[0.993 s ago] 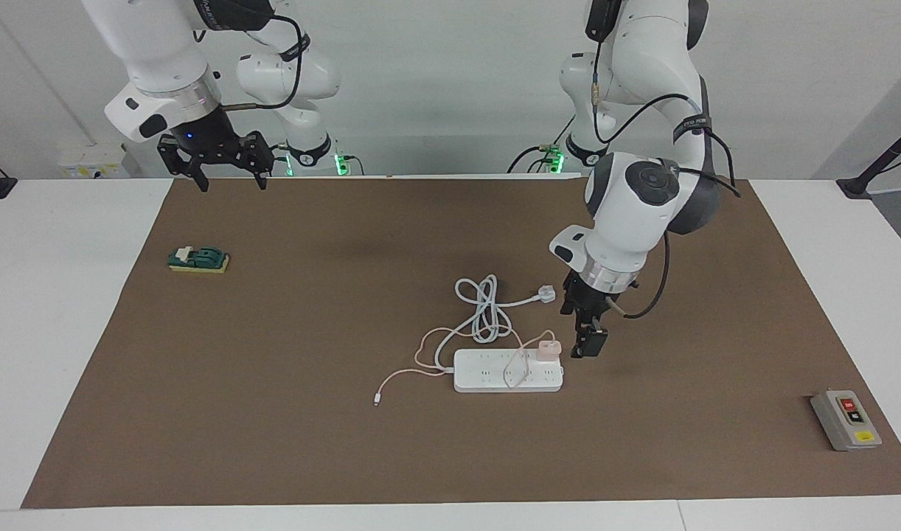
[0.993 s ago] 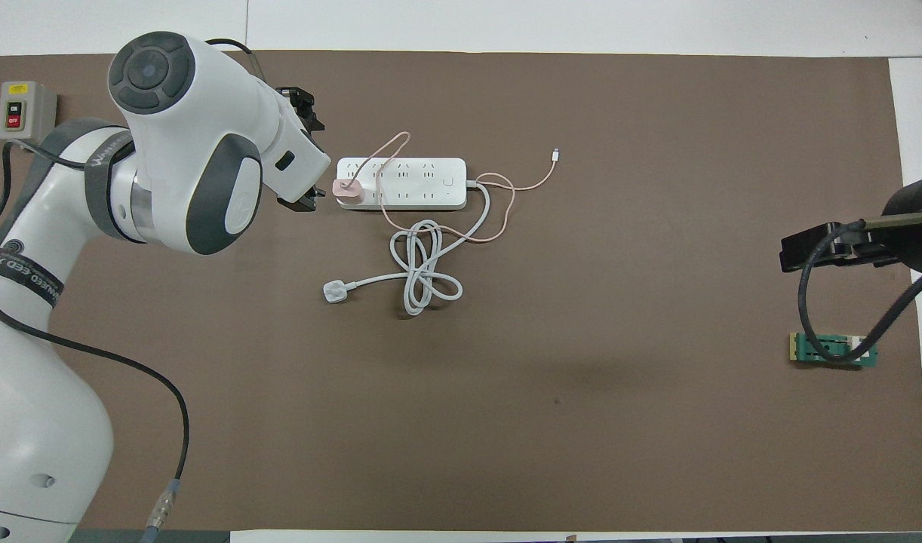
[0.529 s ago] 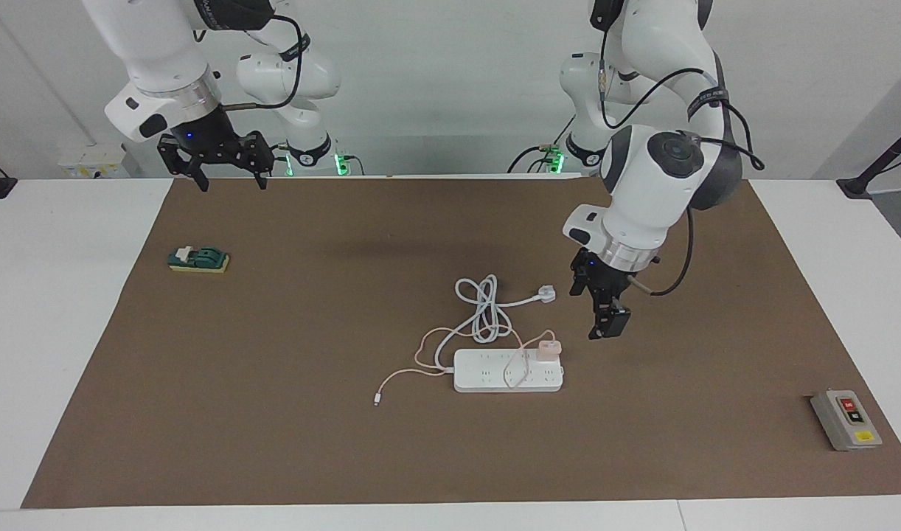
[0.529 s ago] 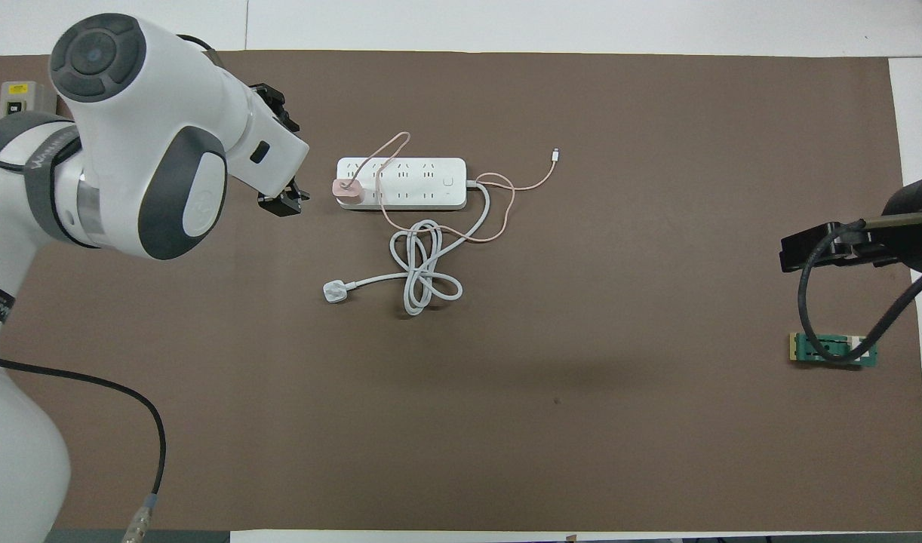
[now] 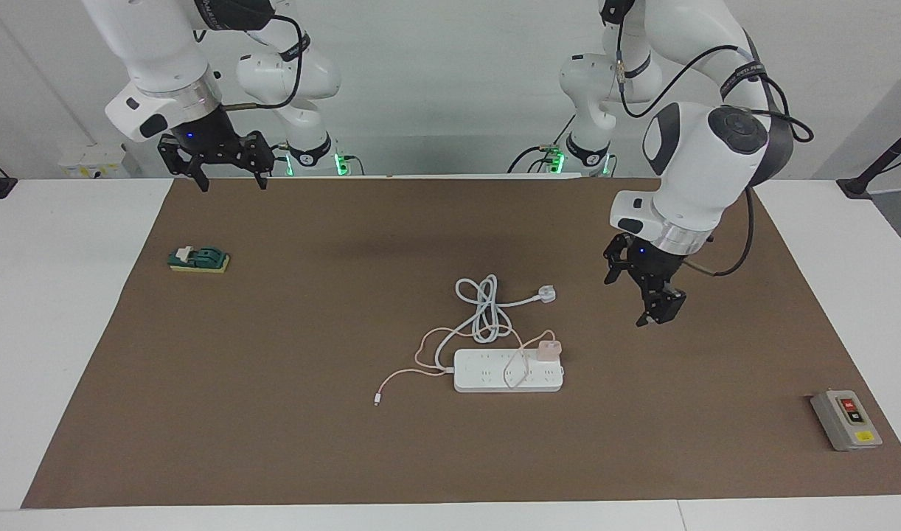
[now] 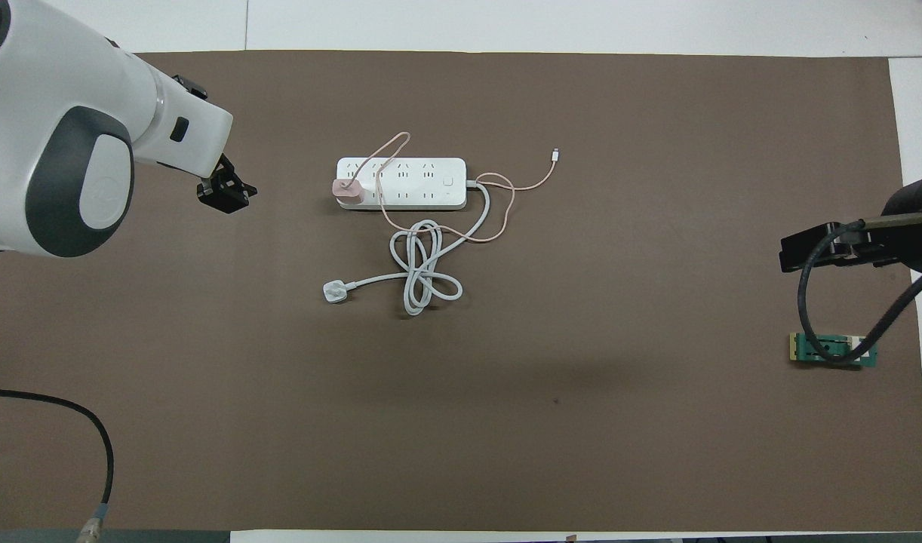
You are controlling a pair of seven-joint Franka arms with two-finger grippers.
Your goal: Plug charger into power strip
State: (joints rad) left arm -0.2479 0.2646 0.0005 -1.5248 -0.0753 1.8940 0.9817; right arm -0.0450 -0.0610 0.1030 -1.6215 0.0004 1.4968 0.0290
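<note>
The white power strip [image 5: 495, 372] [image 6: 416, 181] lies flat in the middle of the brown mat. The pale pink charger [image 5: 548, 349] [image 6: 348, 191] stands upright in a socket at the strip's end toward the left arm's side. Its thin pink cable loops over the strip and ends in a white connector [image 5: 377, 402] [image 6: 555, 154] on the mat. My left gripper [image 5: 653, 310] [image 6: 223, 192] hangs above the mat, well clear of the charger toward the left arm's end, holding nothing. My right gripper [image 5: 229, 181] [image 6: 823, 249] waits open and empty, raised over the mat toward the right arm's end.
The strip's thick white cord coils nearer the robots and ends in a white three-pin plug [image 5: 545, 294] [image 6: 333, 292]. A grey button box [image 5: 846, 419] sits at the left arm's end. A green and yellow block [image 5: 198, 259] [image 6: 831, 348] lies under the right gripper's side.
My left gripper has drawn back from beside the charger, rising and moving toward the left arm's end. The charger stays in the strip. The right arm has not moved.
</note>
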